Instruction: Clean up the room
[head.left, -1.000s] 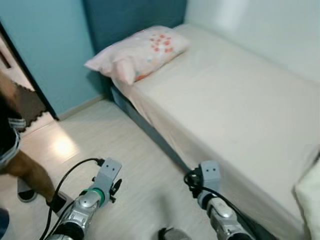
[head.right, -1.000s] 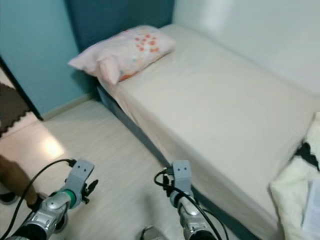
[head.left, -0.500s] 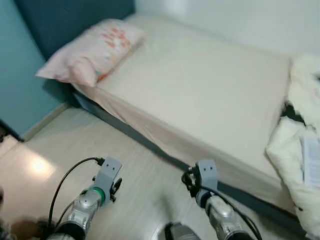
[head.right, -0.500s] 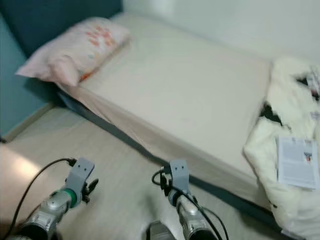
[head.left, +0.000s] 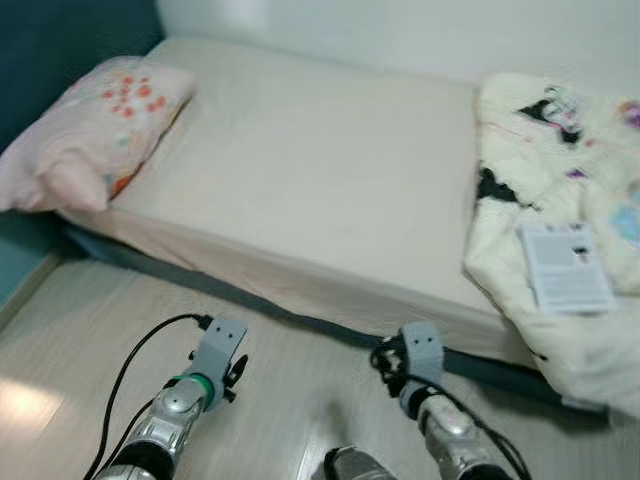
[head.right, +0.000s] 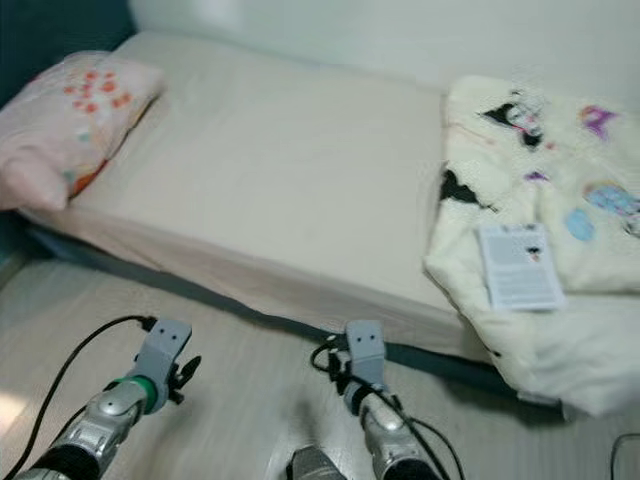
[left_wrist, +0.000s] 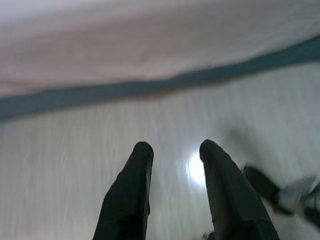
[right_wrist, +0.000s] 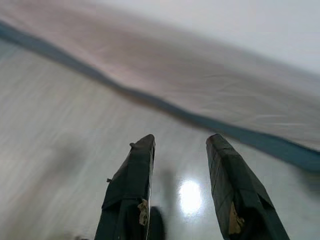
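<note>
A bed (head.left: 300, 190) with a plain cream sheet fills the top half of the head views. A pink pillow (head.left: 85, 130) with red flowers lies at its 9 o'clock end. At the 3 o'clock end a fluffy white blanket (head.right: 540, 200) with cartoon pictures sits in a heap on the bed and hangs over the near edge. A flat white paper (head.left: 565, 265) with dark print lies on top of the blanket. A dark blue strip runs along the bottom of the bed, just above the pale wood floor (head.left: 90, 330).

Both arms are held low over the floor, in front of the bed. The left arm is at 7 o'clock and the right arm is at 5 o'clock.

The left gripper (left_wrist: 172, 150) points at the floor near the blue strip. Its two black fingers (left_wrist: 131, 190) are apart and hold nothing. A bright spot of light shines on the floor between them.

The right gripper (right_wrist: 180, 145) points at the floor by the bed too. Its fingers (right_wrist: 132, 185) are also apart and hold nothing. The pictures are a bit blurry.
</note>
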